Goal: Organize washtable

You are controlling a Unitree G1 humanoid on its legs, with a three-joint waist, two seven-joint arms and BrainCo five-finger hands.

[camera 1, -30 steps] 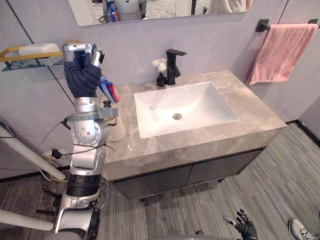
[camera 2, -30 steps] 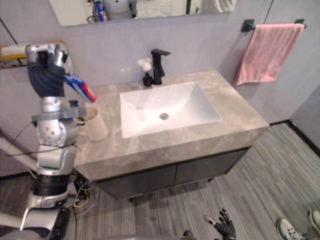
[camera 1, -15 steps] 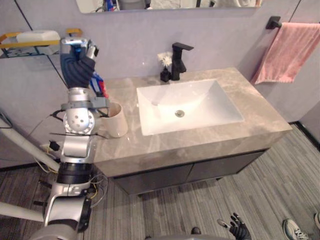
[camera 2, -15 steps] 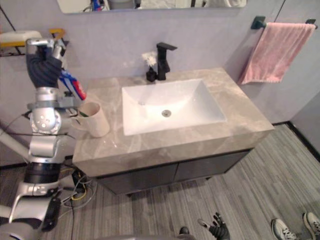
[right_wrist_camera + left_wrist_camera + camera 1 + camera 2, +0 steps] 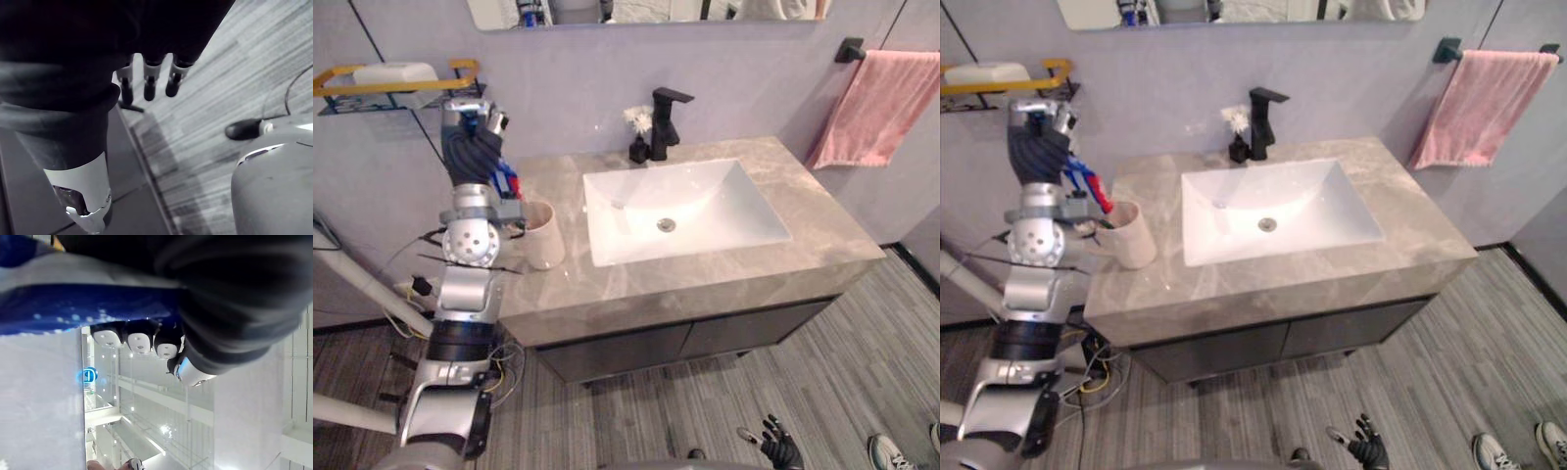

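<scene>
While near the cup (image 5: pixel 545 241), left hand (image 5: pixel 470 149) fingers (image 5: pixel 140 339) tight around a toothpaste tube (image 5: pixel 507 180); right hand (image 5: pixel 781 452) fingers (image 5: pixel 149 82) loosely straight, empty.

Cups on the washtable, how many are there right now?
1. A beige cup sits on the counter left of the sink, just below the left hand gripping a blue and red tube. None seems hidden.

I counted one worktop (image 5: pixel 822 227), one sink (image 5: pixel 705 201), one black tap (image 5: pixel 663 122), one small vase (image 5: pixel 637 150), one cup (image 5: pixel 544 237), one blue-and-red tube (image 5: pixel 1087 183), one pink towel (image 5: pixel 876 103), one wall shelf (image 5: pixel 333 83), one mirror (image 5: pixel 636 10), two hands, the left hand (image 5: pixel 470 152) and the right hand (image 5: pixel 781 452)
</scene>
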